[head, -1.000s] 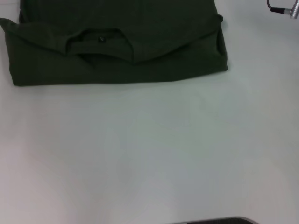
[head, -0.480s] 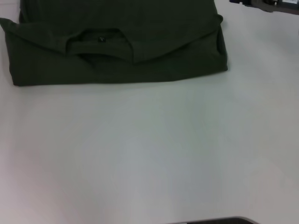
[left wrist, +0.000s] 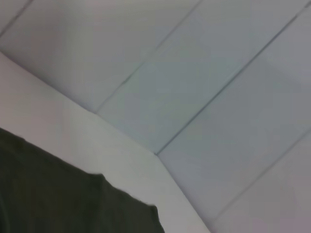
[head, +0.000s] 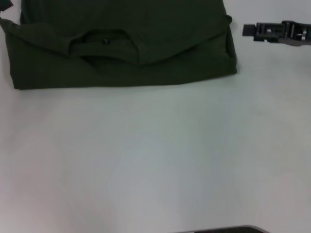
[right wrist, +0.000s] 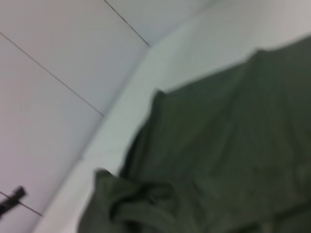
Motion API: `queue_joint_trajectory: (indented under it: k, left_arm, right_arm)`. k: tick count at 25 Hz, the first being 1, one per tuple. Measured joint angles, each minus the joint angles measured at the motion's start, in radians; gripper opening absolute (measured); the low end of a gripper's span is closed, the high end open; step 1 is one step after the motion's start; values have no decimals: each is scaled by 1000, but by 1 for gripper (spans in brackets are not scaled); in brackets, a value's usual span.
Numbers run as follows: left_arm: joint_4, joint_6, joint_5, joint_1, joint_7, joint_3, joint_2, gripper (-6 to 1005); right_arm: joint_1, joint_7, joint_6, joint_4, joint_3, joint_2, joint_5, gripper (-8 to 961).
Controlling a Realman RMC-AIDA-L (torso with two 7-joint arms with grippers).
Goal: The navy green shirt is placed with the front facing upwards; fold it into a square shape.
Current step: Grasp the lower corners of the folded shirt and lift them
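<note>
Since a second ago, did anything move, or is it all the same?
The right end effector has come into the head view from the right edge and now reaches toward the right side of the navy green shirt, apart from it. A dark bit appeared at the top left corner. The shirt stayed folded in place on the white table.

From my station, the white table [head: 155,160] filled most of the head view, its surface plain and smooth. A dark curved edge [head: 223,229] showed at the very bottom of that view; I could not tell what it belonged to. Past the table's rim [left wrist: 121,141], the left wrist view showed pale floor tiles [left wrist: 204,73] crossed by thin dark seams. The right wrist view showed the same tiling [right wrist: 53,43].
</note>
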State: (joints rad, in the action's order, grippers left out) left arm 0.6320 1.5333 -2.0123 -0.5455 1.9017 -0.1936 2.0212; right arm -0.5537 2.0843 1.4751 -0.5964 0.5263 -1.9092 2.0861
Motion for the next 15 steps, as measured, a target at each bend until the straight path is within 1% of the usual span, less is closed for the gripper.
queue_joint_trajectory:
  k: [3, 9, 12, 15]
  left_arm:
    - [3, 11, -5, 15, -1, -23, 9, 952]
    - [0, 14, -2, 30, -1, -33, 21, 951]
    - [-2, 14, 0, 28, -1, -42, 23, 951]
    - [-3, 9, -2, 22, -1, -45, 23, 951]
  right_arm:
    - [0, 44, -3, -9, -1, 14, 66, 766]
    - [1, 83, -9, -17, 1, 19, 141, 755]
    - [2, 87, -41, -14, 1, 10, 168, 744]
    - [2, 81, -83, -14, 2, -11, 173, 733]
